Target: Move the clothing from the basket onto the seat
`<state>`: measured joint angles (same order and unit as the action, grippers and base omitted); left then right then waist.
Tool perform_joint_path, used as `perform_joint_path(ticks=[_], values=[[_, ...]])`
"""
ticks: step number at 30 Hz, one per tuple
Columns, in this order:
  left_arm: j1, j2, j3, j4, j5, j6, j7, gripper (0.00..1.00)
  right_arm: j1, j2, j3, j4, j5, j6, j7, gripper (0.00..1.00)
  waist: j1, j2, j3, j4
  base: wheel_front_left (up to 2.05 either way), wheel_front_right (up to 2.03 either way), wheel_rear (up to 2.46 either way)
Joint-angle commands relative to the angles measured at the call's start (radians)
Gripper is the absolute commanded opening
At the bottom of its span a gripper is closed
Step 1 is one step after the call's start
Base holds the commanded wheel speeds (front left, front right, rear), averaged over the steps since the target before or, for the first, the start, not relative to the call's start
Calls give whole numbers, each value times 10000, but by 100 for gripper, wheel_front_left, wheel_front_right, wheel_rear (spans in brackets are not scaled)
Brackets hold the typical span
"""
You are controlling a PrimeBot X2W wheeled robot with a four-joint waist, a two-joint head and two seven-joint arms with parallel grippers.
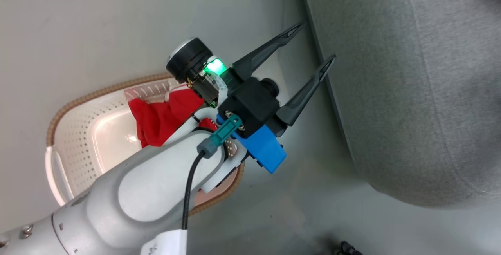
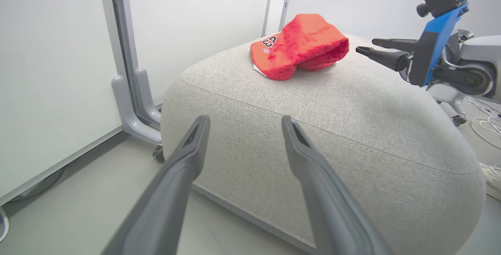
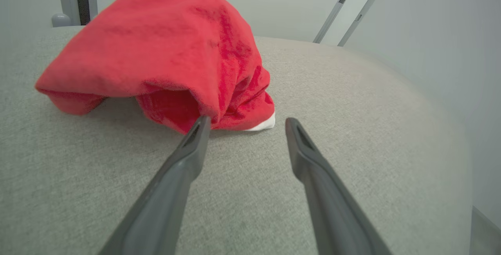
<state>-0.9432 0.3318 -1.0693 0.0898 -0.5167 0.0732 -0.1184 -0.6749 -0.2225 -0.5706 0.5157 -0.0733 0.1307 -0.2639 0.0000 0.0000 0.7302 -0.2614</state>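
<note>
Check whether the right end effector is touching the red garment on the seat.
Apart. The left wrist view shows a strip of grey seat between the red garment and the open right end effector.

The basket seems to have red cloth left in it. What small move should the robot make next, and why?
Probably draw the left fingers back toward the basket and the red clothing there: they are open and empty, while one garment already lies on the seat beside the open right fingers.

Head camera looks steeply down; both wrist cameras face the seat (image 2: 352, 129), sharing the clothing (image 2: 305, 39).
</note>
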Motion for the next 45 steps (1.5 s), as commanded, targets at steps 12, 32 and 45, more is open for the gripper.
perform_joint_path(ticks=[12,32,45], values=[[1850,-30,1200,925,-778,475,-1437,100,2845,41,1390,-1968,689,1,-14,100,0,0,-3174,380,0,0,0],[6390,-935,7043,-379,1107,144,-1470,100,4657,1133,4704,-4234,863,1,-12,100,0,0,-5853,1933,0,0,0],[8508,-1815,9209,-94,2257,-831,-1471,100,5966,1579,5533,-4398,1000,1,-13,100,0,0,-6946,2420,0,0,0]])
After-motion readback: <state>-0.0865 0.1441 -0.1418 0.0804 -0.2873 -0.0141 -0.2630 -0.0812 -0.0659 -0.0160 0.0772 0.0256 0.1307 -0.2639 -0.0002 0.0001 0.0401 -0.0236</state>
